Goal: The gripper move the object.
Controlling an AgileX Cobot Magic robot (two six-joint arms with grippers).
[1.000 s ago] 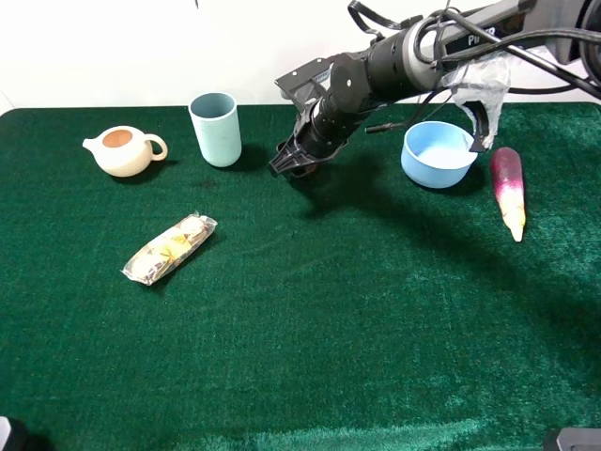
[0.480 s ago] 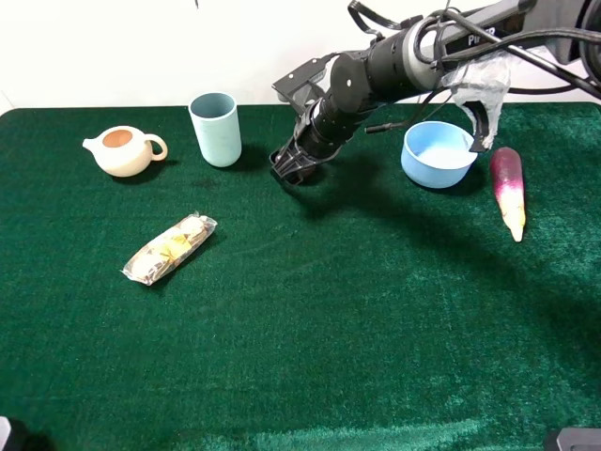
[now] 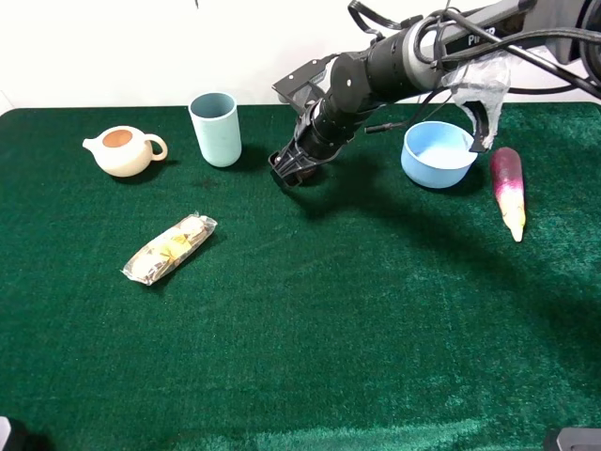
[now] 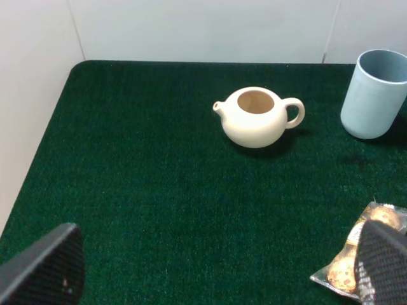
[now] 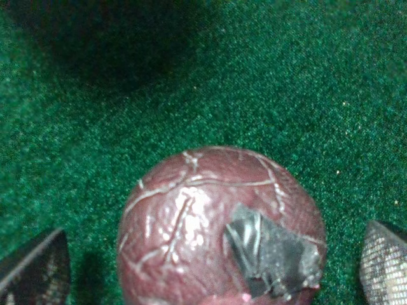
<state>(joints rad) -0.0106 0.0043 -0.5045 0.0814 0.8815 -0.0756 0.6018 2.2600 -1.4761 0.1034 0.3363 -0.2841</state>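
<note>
The object, a dark maroon ball (image 5: 219,222) with pale lines on its skin and a dark stem cap, sits on the green cloth. It fills the right wrist view, between my right gripper's fingertips (image 5: 35,270). The jaws stand apart on either side of it, with a gap of cloth showing on each side. In the exterior view the right gripper (image 3: 293,169) is low over the cloth just right of the blue cup (image 3: 215,129) and hides the ball. My left gripper (image 4: 213,267) is open and empty, back from the teapot (image 4: 257,117).
A cream teapot (image 3: 125,150) stands at the back left. A snack packet (image 3: 170,248) lies in front of it. A light blue bowl (image 3: 439,153) and a purple eggplant (image 3: 508,191) are at the back right, under the right arm.
My right gripper has moved slightly left and down toward the cloth. Nothing else has moved.
</note>
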